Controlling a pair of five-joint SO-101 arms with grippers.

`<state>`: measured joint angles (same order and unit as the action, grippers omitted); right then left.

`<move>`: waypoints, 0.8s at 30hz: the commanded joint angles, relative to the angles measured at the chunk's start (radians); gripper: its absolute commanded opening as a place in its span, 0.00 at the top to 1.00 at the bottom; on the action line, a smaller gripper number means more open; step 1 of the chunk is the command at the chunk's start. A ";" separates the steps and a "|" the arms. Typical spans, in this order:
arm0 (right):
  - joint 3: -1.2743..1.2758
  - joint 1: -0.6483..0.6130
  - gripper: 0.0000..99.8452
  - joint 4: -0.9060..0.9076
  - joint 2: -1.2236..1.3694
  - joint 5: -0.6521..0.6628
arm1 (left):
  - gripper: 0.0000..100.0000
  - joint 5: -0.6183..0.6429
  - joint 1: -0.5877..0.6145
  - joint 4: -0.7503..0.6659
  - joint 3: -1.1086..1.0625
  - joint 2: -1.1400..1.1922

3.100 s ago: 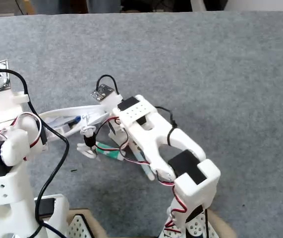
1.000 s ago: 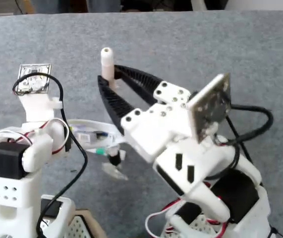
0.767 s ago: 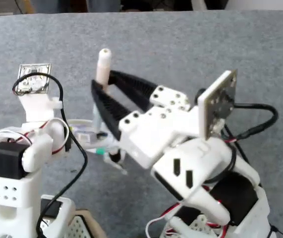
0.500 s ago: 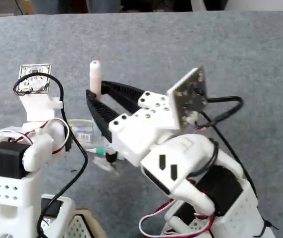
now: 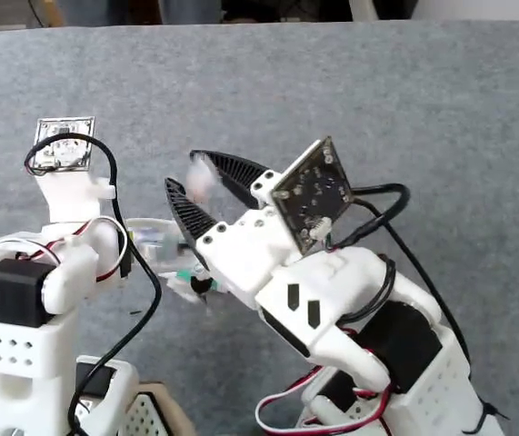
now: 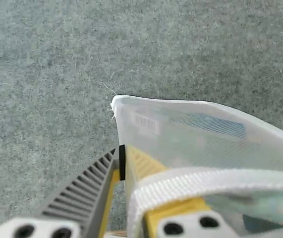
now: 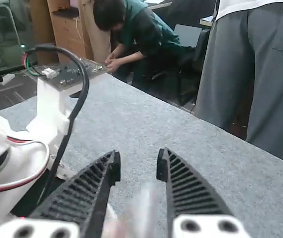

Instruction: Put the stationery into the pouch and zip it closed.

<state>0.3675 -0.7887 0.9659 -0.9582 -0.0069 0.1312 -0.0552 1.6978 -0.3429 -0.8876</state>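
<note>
Pouch, translucent with a white webbing band along its mouth, lies on the grey tabletop between the two arms. Its long axis runs across the tabletop from the left arm toward the right arm. The left arm is folded low at the near edge of the tabletop, its wrist tipped down over the pouch's end. The left gripper has its fingers pressed together on the pouch wall just below one corner. From the high view that grip is hidden under the arm, and a short stretch of the pouch's pale wall is visible. The left wrist view shows a barcode label and bluish items through the wall. The right arm rises from the near edge and bends forward. Its wrist is turned so the right gripper points out over the tabletop above the pouch. Its black ribbed fingers stand apart, tips not meeting. A pale stick sits in the gap between them, its long axis roughly across the fingers. It is too blurred to tell whether either finger touches it. The right wrist view looks along the fingers to the left arm's circuit board beyond.
</note>
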 commanded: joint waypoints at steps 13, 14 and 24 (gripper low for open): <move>-0.085 0.011 0.87 0.046 -0.022 0.018 | 0.97 -0.006 0.042 -0.021 0.036 -0.005; -0.110 0.034 0.87 0.074 -0.033 0.018 | 0.97 -0.005 0.071 -0.018 0.058 -0.002; 0.007 0.308 0.86 0.385 -0.016 0.029 | 0.97 0.006 0.262 0.048 0.220 0.005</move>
<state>0.3291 -0.5386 1.3142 -0.9904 0.0023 0.1297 0.1488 1.7423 -0.2064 -0.8800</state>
